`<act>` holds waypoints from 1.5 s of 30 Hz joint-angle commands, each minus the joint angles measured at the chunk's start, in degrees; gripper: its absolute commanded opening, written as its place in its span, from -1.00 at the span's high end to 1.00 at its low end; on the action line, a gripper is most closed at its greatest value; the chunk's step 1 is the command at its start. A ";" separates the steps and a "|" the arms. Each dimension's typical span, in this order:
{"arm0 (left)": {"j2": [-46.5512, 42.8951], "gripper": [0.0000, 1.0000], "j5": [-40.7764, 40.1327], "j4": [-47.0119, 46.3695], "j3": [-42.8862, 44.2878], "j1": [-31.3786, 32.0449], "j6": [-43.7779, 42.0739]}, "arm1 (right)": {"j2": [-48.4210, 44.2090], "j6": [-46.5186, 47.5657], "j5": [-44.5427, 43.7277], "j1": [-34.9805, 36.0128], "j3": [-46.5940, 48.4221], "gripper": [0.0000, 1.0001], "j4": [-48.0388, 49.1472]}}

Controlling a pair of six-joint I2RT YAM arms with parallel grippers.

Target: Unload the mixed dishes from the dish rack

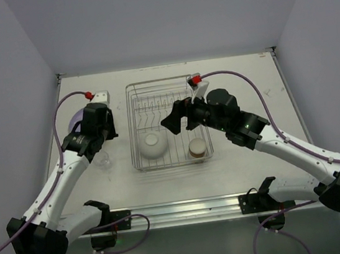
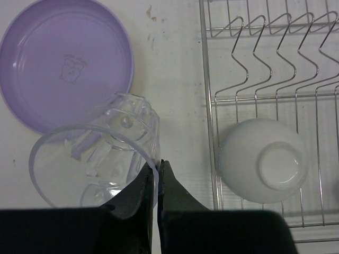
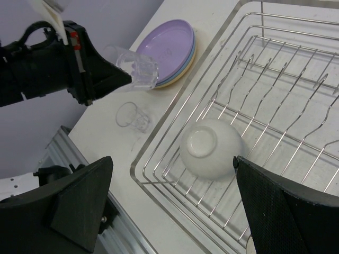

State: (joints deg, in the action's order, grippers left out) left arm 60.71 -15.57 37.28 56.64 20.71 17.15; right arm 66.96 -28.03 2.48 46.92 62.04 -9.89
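Left gripper (image 2: 158, 168) pinches the rim of a clear glass (image 2: 100, 153), tilted over the table beside the purple plate (image 2: 63, 63). Best set it upright by the other glass (image 3: 132, 117), off the plate. Right gripper (image 1: 179, 122) spread wide over rack (image 2: 207, 106); bowl (image 2: 262, 159) and brown cup (image 1: 197, 148) inside.

A white table (image 1: 273, 151) fills the middle of the top view, closed in by pale lilac-grey walls (image 1: 161, 15) at the left, top and right. A silver rail (image 1: 187, 209) runs along its lower edge. Small brown marks (image 2: 150, 11) speckle the tabletop at the upper middle of the left wrist view.
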 commanded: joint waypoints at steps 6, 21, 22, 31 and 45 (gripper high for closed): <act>7.22 1.00 -1.04 -4.58 0.05 0.30 -1.77 | -3.50 1.40 -0.11 -1.56 -0.95 -0.96 0.40; 16.89 1.00 -0.16 -4.06 -0.92 0.30 -2.47 | -6.93 1.84 0.51 -3.41 -3.15 -0.97 0.31; 17.33 1.00 -0.25 -3.79 -0.92 0.21 -2.56 | -7.10 1.93 0.68 -3.50 -3.24 -0.97 0.31; 19.71 0.97 1.95 -3.27 -1.10 0.30 -2.82 | -8.33 2.10 0.51 -4.20 -4.56 -0.97 0.31; 19.01 0.43 1.25 -1.42 0.13 0.30 -2.21 | -9.83 2.37 0.60 -4.99 -5.44 -0.97 0.31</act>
State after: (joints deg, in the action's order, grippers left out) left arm 81.73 -13.30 35.70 55.40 20.71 15.38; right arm 58.57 -26.81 2.66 42.30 56.84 -9.93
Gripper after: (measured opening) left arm 0.275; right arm 0.986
